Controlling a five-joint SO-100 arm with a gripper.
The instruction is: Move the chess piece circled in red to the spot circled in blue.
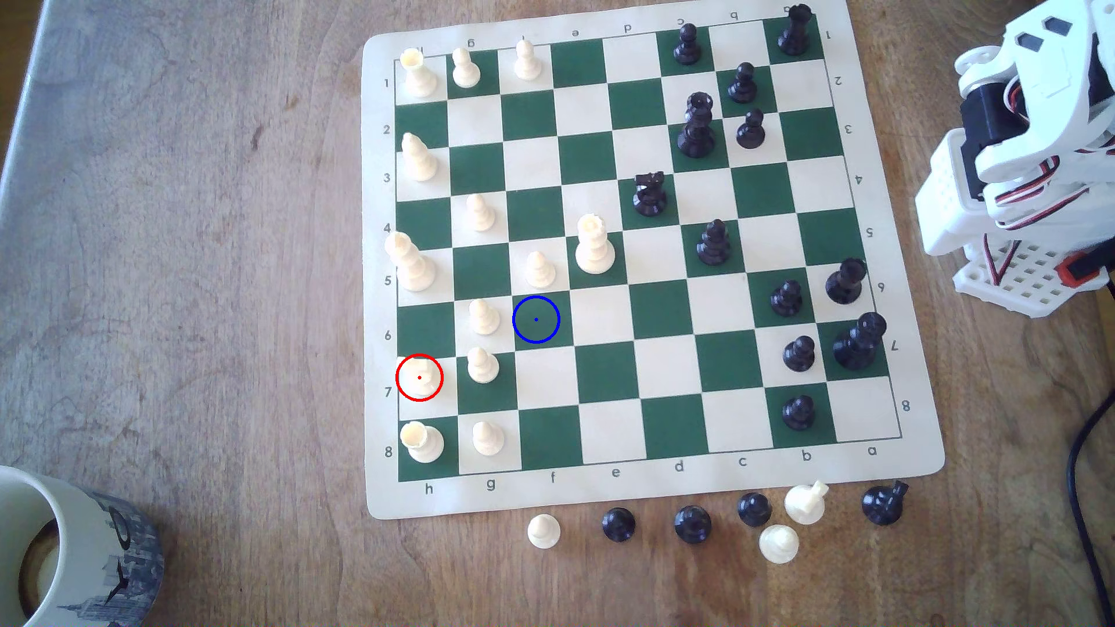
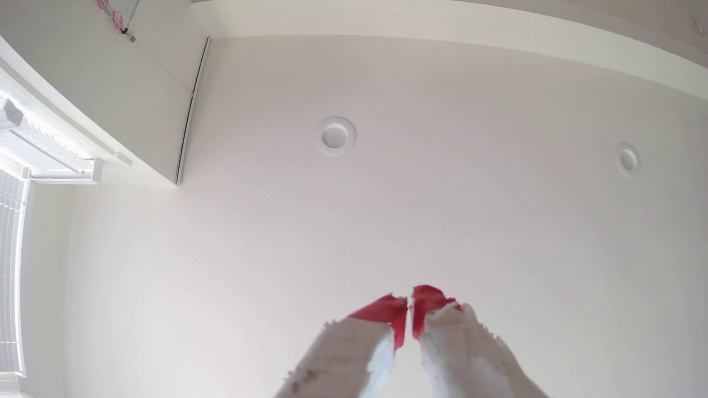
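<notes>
- Brown wooden desk (image 1: 181,271) holds a green and cream chess board (image 1: 639,482).
- The chess piece circled in red (image 1: 419,378) stands on a cream square at the board's edge, on the exterior view's left, by the number 7.
- The spot circled in blue (image 1: 536,319) is a bare green square, near it, up and to the right in that view.
- The pincer (image 2: 410,302) points at the ceiling (image 2: 459,210), its red tips almost touching, holding nothing.
- A mug (image 1: 66,548) sits in the desk's corner.
</notes>
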